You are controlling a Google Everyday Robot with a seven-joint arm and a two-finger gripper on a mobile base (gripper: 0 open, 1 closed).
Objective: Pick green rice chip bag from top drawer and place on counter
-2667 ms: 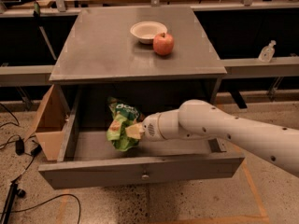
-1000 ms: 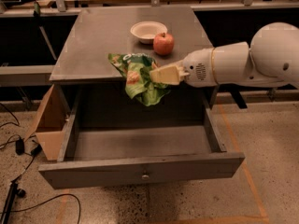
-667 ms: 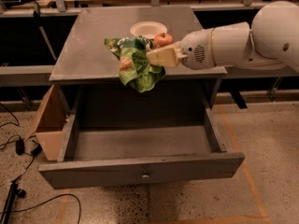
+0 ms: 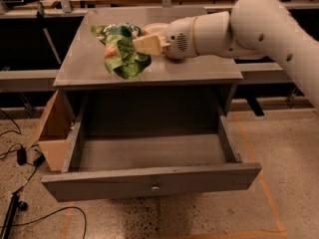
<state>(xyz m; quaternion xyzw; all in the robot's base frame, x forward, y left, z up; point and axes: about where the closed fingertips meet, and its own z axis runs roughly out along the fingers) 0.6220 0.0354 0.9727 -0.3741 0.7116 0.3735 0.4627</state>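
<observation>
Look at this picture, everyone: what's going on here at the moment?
A robot arm reaches in from the right. Its gripper is over the counter, shut on the green rice chip bag. The bag hangs crumpled from the fingers above the counter's front left part; whether it touches the surface cannot be told. Below, the top drawer stands pulled open, with the bag out of it. The bag is not yet released on the counter.
</observation>
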